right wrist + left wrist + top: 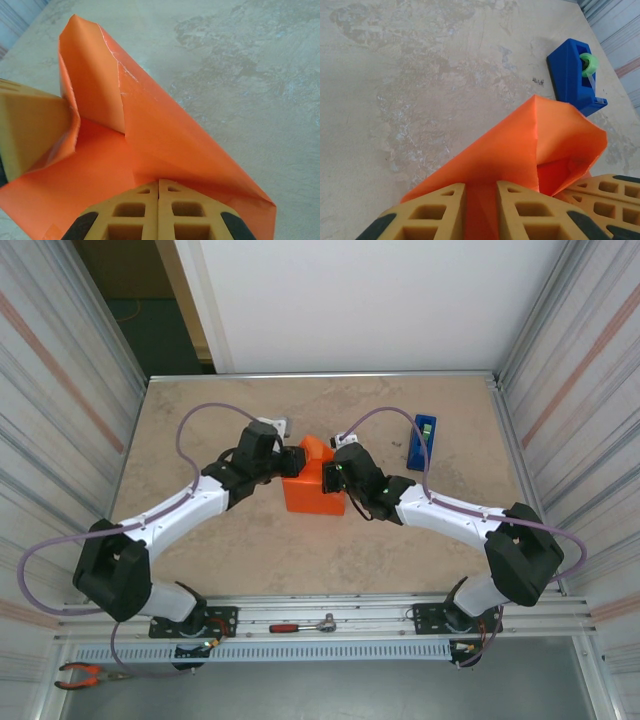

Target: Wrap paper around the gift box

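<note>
Yellow fingers (435, 210) of the left gripper (481, 187) stand slightly apart against the orange paper (520, 145) at the bundle's 9 o'clock side. The right gripper (159, 184) is clenched tight against the sheet at 3 o'clock. Mid-table, the gift box sits hidden inside. A flap stands loose at 12 o'clock, so I'd draw it taut before creasing. The tape dispenser (570, 75) waits at 2 o'clock.
</note>
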Controlling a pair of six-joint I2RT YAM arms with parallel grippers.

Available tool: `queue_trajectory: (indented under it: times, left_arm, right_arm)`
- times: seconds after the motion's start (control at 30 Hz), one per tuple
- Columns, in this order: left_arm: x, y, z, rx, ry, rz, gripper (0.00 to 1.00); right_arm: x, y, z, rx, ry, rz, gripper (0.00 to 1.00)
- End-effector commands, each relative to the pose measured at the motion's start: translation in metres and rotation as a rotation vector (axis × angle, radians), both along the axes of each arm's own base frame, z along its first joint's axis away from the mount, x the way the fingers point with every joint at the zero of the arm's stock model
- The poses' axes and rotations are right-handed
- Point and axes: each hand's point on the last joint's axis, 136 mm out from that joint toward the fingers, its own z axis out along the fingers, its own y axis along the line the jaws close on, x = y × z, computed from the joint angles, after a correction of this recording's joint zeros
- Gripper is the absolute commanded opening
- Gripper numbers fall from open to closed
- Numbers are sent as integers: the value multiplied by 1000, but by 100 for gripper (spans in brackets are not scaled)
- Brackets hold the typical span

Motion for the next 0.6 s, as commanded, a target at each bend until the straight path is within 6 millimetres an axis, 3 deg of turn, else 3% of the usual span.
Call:
queue_trajectory:
  times: [0.0, 0.3, 0.57]
  left_arm:
    - [-6, -6, -5, 16, 7, -31, 22]
    - [-23, -13, -28, 58, 56, -60, 21]
    - [-25, -13, -44, 101, 92, -56, 21]
  right_arm:
    - [-61, -21, -104, -201, 345, 79, 0]
    - [-62, -17, -97, -172, 346, 91, 0]
    - [-50, -4, -61, -24, 347, 116, 0]
